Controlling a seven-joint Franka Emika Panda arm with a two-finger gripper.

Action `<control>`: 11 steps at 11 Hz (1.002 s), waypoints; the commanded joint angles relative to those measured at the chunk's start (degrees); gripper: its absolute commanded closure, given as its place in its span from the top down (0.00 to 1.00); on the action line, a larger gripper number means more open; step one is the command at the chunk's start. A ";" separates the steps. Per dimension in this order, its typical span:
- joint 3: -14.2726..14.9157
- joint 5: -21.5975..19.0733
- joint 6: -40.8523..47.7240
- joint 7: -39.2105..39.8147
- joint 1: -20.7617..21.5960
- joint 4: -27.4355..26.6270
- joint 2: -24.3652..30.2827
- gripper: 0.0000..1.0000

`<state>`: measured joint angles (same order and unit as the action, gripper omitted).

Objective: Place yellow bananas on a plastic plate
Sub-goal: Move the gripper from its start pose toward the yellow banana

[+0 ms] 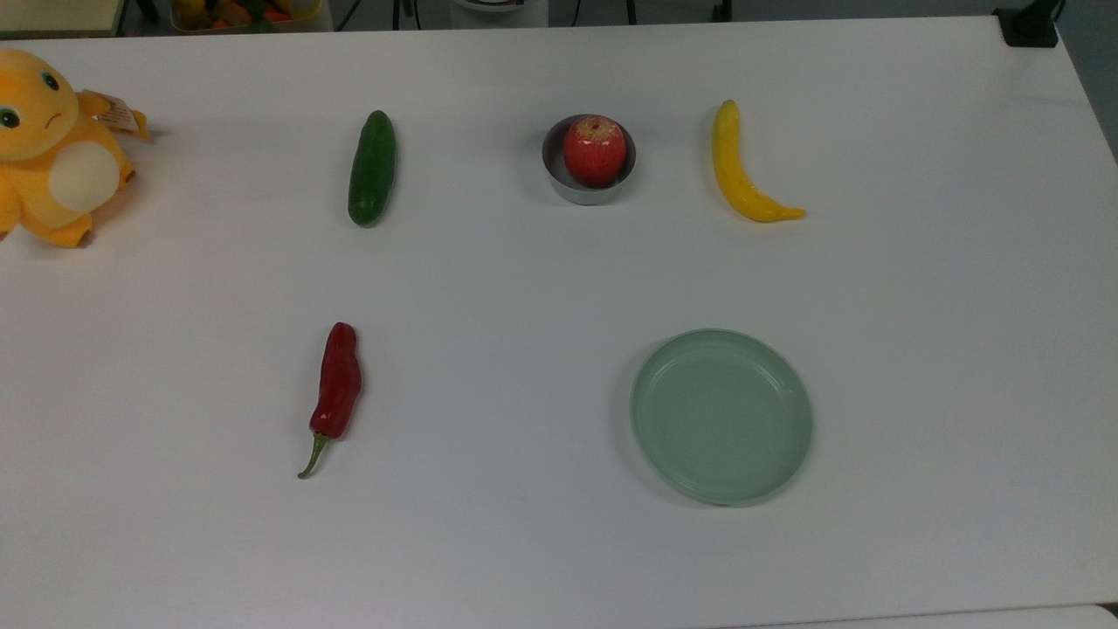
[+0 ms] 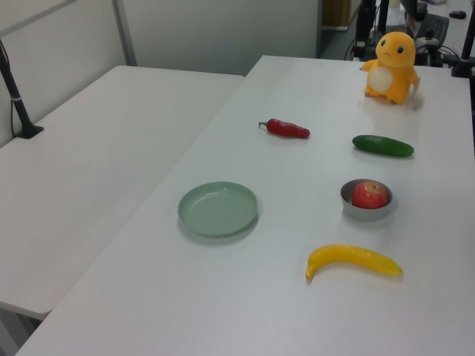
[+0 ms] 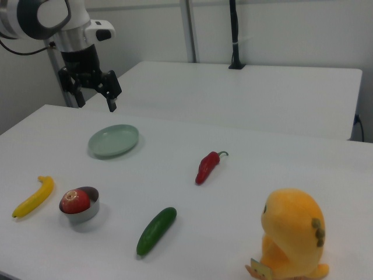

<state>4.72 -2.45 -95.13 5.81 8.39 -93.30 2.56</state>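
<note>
Banana [image 1: 741, 169] lies on bare table [image 1: 524, 542], upper right in the top view, well apart from the empty mint plate [image 1: 721, 416]. Gripper [image 3: 93, 88], upper left in the right view, hangs spread and empty; we judge the reach not yet begun.

The banana [image 1: 739, 169] is bright yellow all over. The plate [image 1: 721, 417] is pale mint green, plain and unpatterned. The apple [image 1: 595, 149] is red with pale yellowish flecks near its top, and the bowl [image 1: 559, 175] around it is grey. Beside the bowl, the cucumber [image 1: 372, 168] is dark green. The chilli [image 1: 336, 389], well apart from the bowl, is deep red with a green stem. The plush toy [image 1: 54, 148] is orange with a cream belly patch. The table [image 1: 524, 542] is white. The gripper [image 3: 93, 86] is black, on a white and silver arm [image 3: 41, 17].
</note>
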 commanded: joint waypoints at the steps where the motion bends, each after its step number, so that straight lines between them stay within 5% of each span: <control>1: 0.90 -0.98 -1.11 1.30 0.92 -1.09 0.69 1.00; 11: 0.82 -0.98 6.96 4.81 1.01 -1.88 1.48 1.00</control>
<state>4.72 -2.45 -92.20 7.13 8.44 -93.66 2.61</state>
